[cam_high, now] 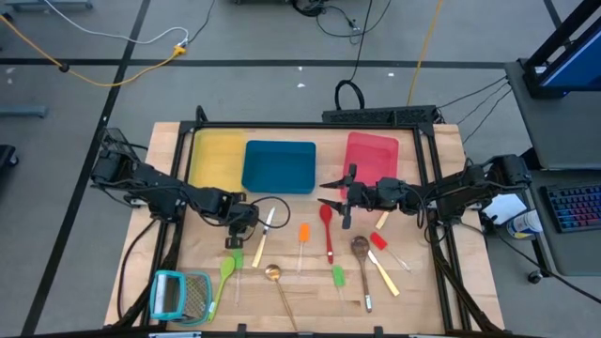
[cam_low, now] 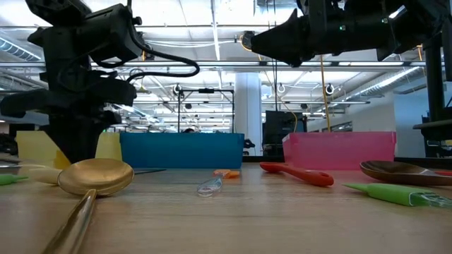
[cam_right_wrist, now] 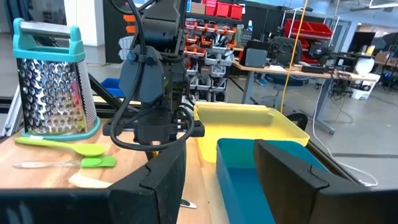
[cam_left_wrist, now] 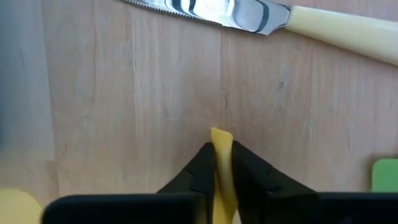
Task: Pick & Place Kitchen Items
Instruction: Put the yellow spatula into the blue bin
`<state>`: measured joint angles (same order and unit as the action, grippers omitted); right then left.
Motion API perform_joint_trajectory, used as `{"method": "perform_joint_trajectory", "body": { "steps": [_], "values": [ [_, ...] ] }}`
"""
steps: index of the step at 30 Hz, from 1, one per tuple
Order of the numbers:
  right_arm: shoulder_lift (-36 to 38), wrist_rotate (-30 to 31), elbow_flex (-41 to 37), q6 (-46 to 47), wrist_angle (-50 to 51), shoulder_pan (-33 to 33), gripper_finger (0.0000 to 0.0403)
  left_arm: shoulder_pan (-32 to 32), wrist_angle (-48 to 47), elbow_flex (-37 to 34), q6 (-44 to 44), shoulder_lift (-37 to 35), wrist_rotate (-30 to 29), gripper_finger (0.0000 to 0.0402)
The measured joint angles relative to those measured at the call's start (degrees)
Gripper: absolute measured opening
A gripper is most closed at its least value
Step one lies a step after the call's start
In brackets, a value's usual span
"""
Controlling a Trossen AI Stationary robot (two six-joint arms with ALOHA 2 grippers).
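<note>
My left gripper (cam_high: pixel 238 228) points down at the table's left-middle and is shut on a small yellow tool (cam_left_wrist: pixel 221 149); the tool is hidden under the gripper in the high view (cam_high: pixel 233 243). A cream-handled knife (cam_high: pixel 268 225) lies just beside it on the wood. My right gripper (cam_high: pixel 336 193) hangs level above the table in front of the red tray (cam_high: pixel 373 153), open and holding nothing. Around them lie an orange tool (cam_high: pixel 303 233), a red spoon (cam_high: pixel 327 229), a wooden spoon (cam_high: pixel 361 250), a brass spoon (cam_high: pixel 273 274) and green spatulas (cam_high: pixel 228 271) (cam_high: pixel 337 277). My left gripper pinches the yellow tool between its two fingers (cam_left_wrist: pixel 200 167), coming from above and pointing down. The tool's narrow end (cam_left_wrist: pixel 221 135) sticks out a little past the fingertips. Whether the tool is off the wood, I cannot tell.
Yellow (cam_high: pixel 216 156), blue (cam_high: pixel 279 165) and red trays stand in a row along the far side. A teal-framed grater (cam_high: pixel 178 294) sits at the near left corner. A red-tipped tool (cam_high: pixel 378 241) and a second cream knife (cam_high: pixel 381 273) lie near right.
</note>
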<state>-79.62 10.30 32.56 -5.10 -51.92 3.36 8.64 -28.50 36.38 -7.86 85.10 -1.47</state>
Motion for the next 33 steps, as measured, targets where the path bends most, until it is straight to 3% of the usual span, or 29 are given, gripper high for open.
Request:
{"method": "perform_joint_trajectory", "body": {
  "steps": [4, 10, 15, 19, 23, 28, 33],
  "values": [
    [0.0, 0.0, 0.0, 1.42, 0.06, 0.0, 0.0183, 0.0, -0.02, 0.0, 0.26, 0.02, -0.47, 0.001],
    [0.0, 0.02, 0.0, 1.48, 0.09, 0.0, 0.0183, 0.17, 0.23, 1.56, 0.39, 0.1, -1.52, 0.0019],
    [0.01, 0.02, 0.0, 1.48, 0.11, 0.0, 0.0183, 0.81, 1.09, 7.79, 4.19, 0.21, -7.35, 0.0009],
    [0.01, 0.05, 0.0, 1.48, 0.35, 0.0, 0.0183, 0.43, -0.07, 14.01, 5.49, 0.43, -11.17, 0.0023],
    [0.0, 0.04, 0.0, 1.45, 0.42, 0.0, 0.0183, -0.4, -0.11, 20.79, 12.71, 0.19, -15.7, 0.0021],
    [0.01, 0.03, 0.0, 1.35, 0.39, 0.0, 0.0183, -5.32, 1.65, 28.47, 22.24, 0.12, -17.09, 0.0009],
    [0.01, 0.03, 0.0, 1.26, 2.01, 0.0, 0.0183, -13.15, 6.19, 31.52, 27.41, 0.11, -15.48, 0.003]
  ]
}}
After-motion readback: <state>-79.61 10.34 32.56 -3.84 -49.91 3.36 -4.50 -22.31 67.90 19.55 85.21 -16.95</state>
